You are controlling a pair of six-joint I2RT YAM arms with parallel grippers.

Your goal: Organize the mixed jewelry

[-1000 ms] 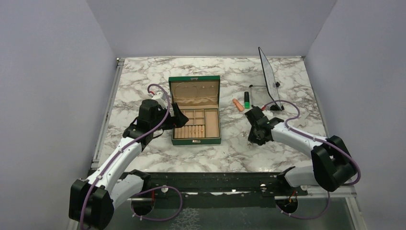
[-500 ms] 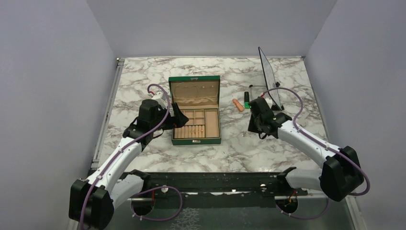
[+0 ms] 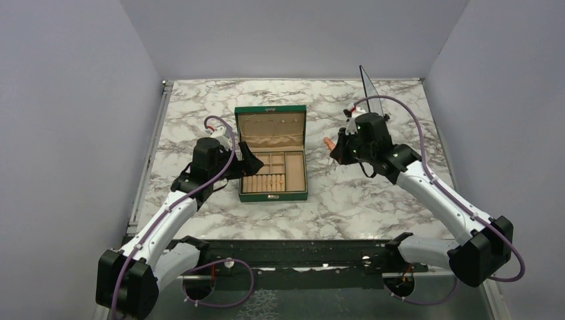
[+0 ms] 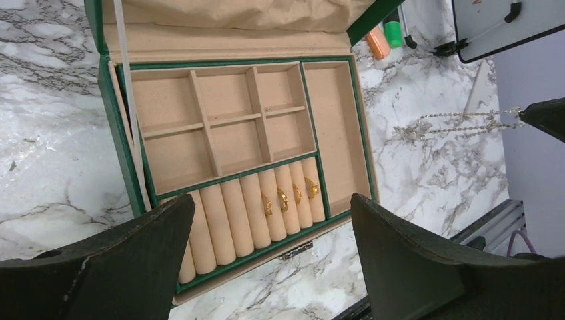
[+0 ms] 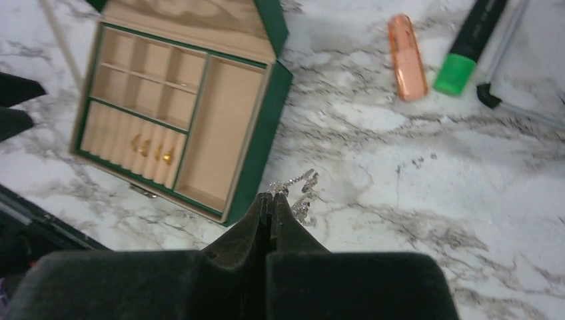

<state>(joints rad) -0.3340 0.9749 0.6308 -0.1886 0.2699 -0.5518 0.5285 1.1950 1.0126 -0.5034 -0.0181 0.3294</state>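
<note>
The green jewelry box lies open in the middle of the table. Several gold rings sit in its ring rolls and also show in the right wrist view. My right gripper is shut on the thin silvery chain necklace and holds it in the air just right of the box. The chain hangs from its tip. My left gripper is open and empty, hovering at the box's left front side.
A small orange cylinder and a green-and-black marker lie on the marble right of the box. A dark upright panel on a stand is at the back right. Grey walls enclose the table.
My right gripper has risen from the table and moved back and left toward the box's right side, carrying the chain. The left arm has not moved.
</note>
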